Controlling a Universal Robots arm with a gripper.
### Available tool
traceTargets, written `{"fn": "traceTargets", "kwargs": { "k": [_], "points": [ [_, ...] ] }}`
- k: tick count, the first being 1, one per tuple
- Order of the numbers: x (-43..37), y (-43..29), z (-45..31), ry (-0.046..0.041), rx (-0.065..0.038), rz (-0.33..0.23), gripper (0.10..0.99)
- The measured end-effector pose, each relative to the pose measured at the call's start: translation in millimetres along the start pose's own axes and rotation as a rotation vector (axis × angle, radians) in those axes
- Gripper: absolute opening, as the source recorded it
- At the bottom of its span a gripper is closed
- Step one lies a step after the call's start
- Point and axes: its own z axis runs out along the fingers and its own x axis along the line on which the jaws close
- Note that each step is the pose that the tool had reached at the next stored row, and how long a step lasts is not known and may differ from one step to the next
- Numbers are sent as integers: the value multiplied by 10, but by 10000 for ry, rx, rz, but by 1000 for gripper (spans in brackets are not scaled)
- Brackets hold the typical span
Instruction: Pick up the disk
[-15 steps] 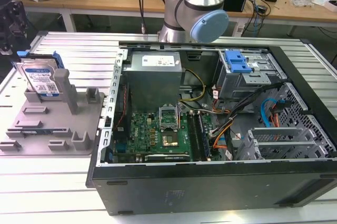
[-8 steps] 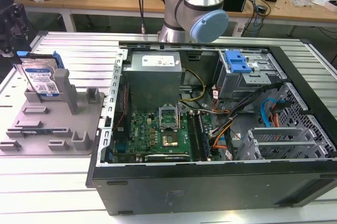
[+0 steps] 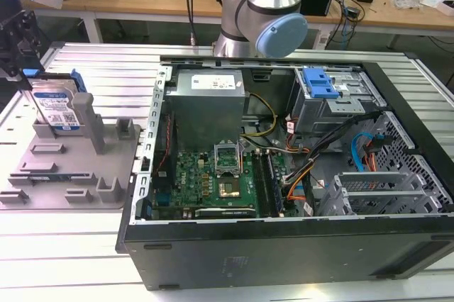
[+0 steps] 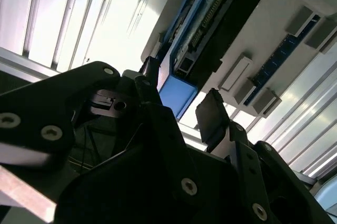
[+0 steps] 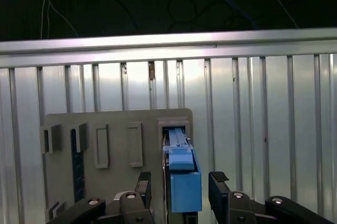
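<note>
Two fingers [image 5: 218,181] of the gripper [image 5: 180,182] stand wide apart, one on each side of the disk [image 5: 184,190]. In the first wrist view a narrow gap shows between each finger and the disk's blue edge, so nothing is clamped. The disk stands upright on its edge in a slot of the grey tray [image 3: 71,167], at the exterior view's left. The tray lies on the slatted metal table [image 3: 64,245], just beside the open computer case [image 3: 284,245]. In the exterior view the gripper [image 3: 14,40] hangs right above the disk [image 3: 57,109], with the arm [image 3: 266,4] behind the case.
</note>
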Motion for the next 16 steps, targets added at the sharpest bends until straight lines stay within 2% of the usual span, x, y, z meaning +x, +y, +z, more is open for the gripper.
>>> {"fn": "traceTargets", "kwargs": {
  "k": [16],
  "points": [
    [0,7,104,0,-1,1,557]
  ]
}}
